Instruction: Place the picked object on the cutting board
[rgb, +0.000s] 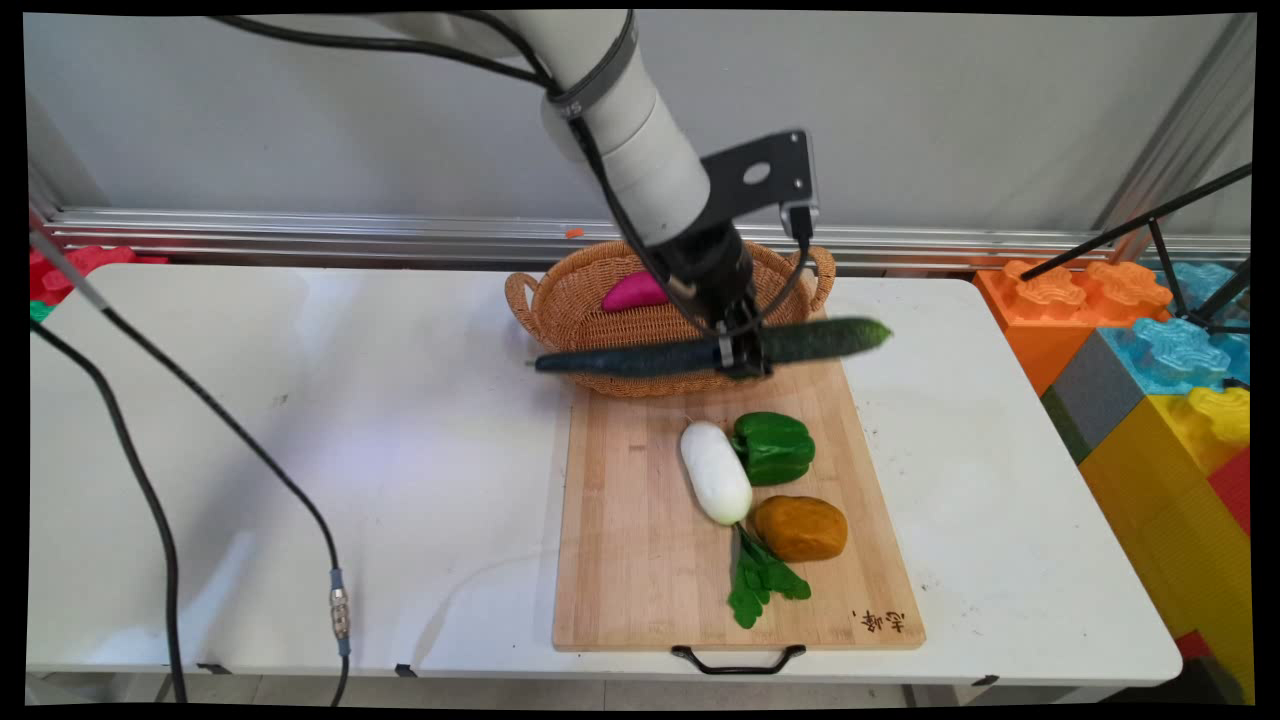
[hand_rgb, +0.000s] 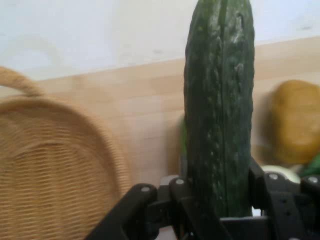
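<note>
Reached down from upper left, tool (rgb: 742, 352) clamped on a cucumber (rgb: 640, 358) held level above the basket's (rgb: 560, 300) near rim. A pink vegetable (rgb: 634, 292) lay inside the basket. White radish (rgb: 715, 472), green pepper (rgb: 773, 447) and potato (rgb: 800, 527) lay on a cutting board (rgb: 630, 560) on the table (rgb: 300, 420).

My claw (rgb: 742, 358) grips a long dark-green bumpy cucumber (rgb: 640, 357) near its middle, level in the air over the woven wicker basket's (rgb: 575, 300) near rim.
</note>
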